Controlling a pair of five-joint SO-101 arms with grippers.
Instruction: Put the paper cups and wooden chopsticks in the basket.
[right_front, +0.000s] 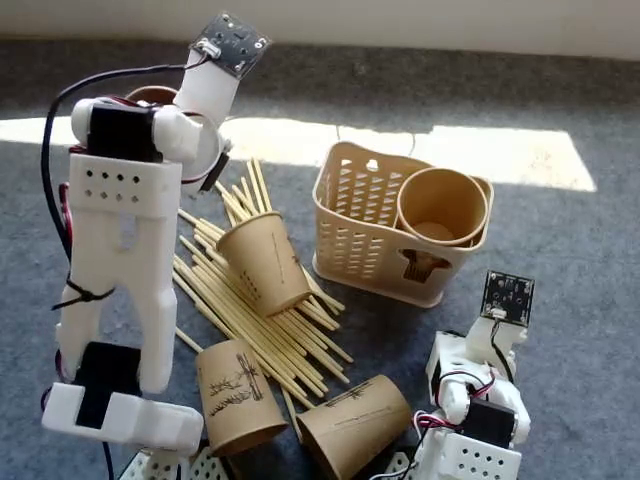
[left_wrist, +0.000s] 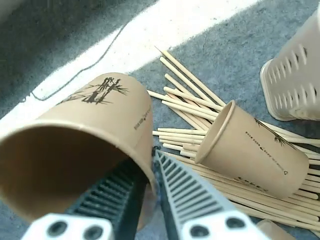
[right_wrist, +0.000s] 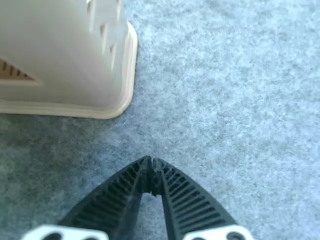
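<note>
Far from the basket (right_front: 352, 232), a paper cup (left_wrist: 75, 145) is pinched by the left gripper (left_wrist: 154, 153), jaws closed on its rim. It should be carried high over the wooden chopsticks (right_front: 255, 320). The right gripper (right_wrist: 151, 167), beside the basket, is closed, empty.

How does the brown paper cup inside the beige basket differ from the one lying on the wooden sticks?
The brown paper cup in the basket stands upright, mouth up; the brown paper cup on the sticks lies on its side. The first sits inside the beige slotted plastic basket; the second rests outside it on scattered wooden chopsticks. Both seem the same kind of cup.
</note>
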